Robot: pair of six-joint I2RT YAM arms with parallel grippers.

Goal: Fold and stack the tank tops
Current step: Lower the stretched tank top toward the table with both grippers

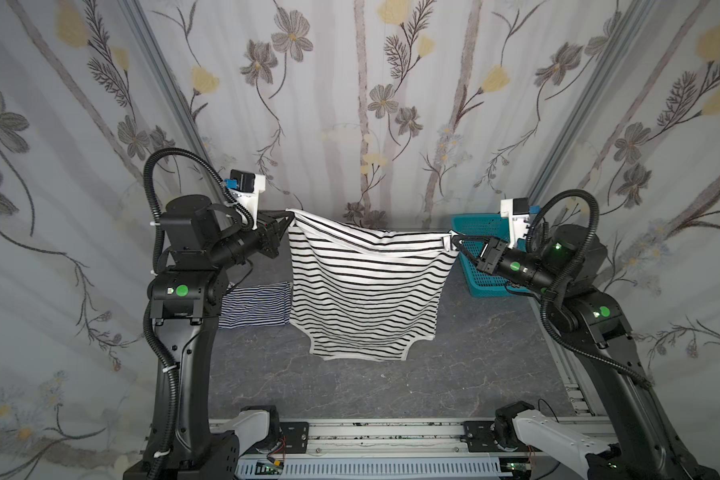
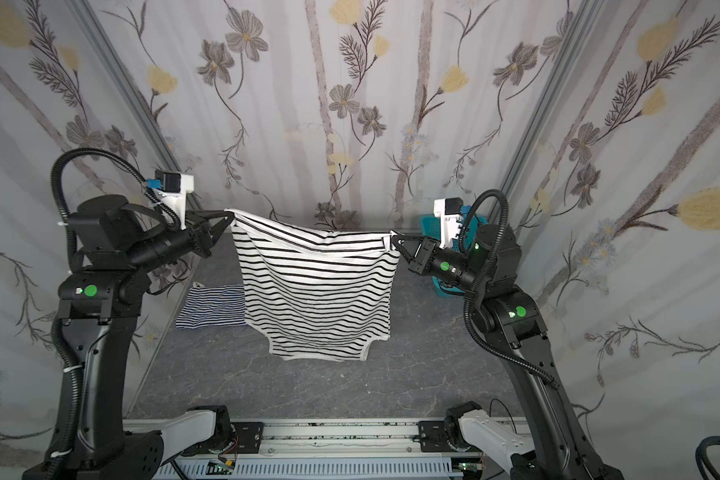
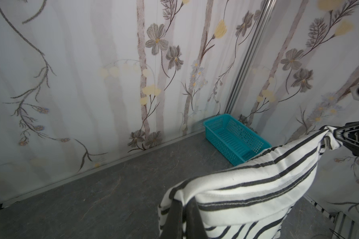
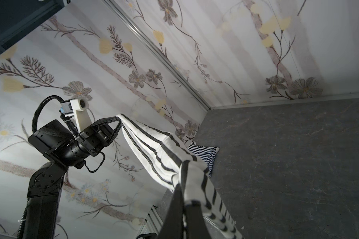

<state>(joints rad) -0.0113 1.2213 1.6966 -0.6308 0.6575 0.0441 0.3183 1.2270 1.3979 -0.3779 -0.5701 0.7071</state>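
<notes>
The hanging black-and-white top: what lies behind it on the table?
A navy-striped top lies flat on the table. The black-and-white top covers its right edge, so its full extent cannot be seen.

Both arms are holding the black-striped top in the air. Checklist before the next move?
1. Grip of left end effector on one corner of the black-striped top: ok, shut.
2. Grip of right end effector on the opposite corner: ok, shut.
3. Cloth hangs spread, no twist: ok.
4. Lower edge clear of the table: cannot tell.
5. Bare table in front for laying down: ok.
6. The navy-striped top neatly folded: cannot tell, partly hidden.
</notes>
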